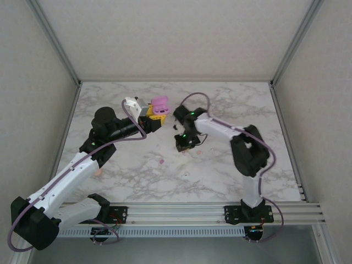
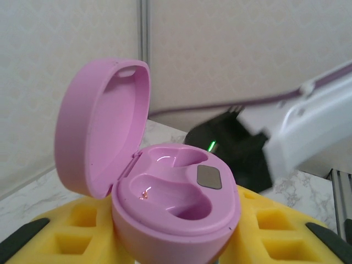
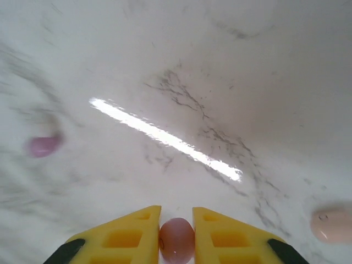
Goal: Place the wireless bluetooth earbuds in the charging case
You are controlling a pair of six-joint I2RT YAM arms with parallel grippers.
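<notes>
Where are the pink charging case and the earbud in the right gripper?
pink charging case point(image 2: 176, 242): left wrist view, front of its base.
earbud point(image 3: 176, 240): right wrist view, its rounded middle.

The charging case is being recorded as pink-lilac with a grey patch inside, and the left finger pads as yellow with black bases. The table is being recorded as white marble with grey veining. The right finger pads are being noted as yellow, alongside a pink earbud, a purple earbud and a peach-pink earbud.
</notes>
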